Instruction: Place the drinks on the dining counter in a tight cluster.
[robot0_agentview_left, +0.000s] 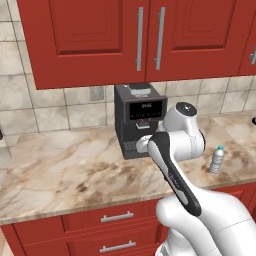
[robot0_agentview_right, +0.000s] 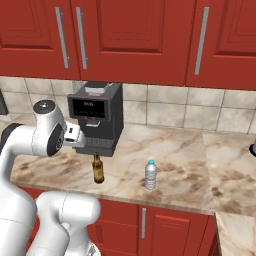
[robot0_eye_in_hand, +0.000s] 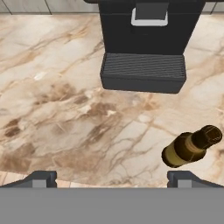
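Approach step: tool (robot0_eye_in_hand: 112, 179) is hovering open, empty, over the table (robot0_eye_in_hand: 57, 109). Brown bottle (robot0_eye_in_hand: 191, 146) is standing lower right of hand view; water bottle (robot0_agentview_right: 150, 174) out of that view. Next: shifting over the brown bottle, descending.

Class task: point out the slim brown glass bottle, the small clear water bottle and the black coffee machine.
slim brown glass bottle (robot0_agentview_right: 99, 171), right base view, body
small clear water bottle (robot0_agentview_right: 150, 176), right base view, body
black coffee machine (robot0_agentview_right: 98, 119), right base view, front

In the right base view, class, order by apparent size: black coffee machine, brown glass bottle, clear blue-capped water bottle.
1. Black coffee machine, clearly largest.
2. Brown glass bottle and clear blue-capped water bottle look alike in size; not ranked.
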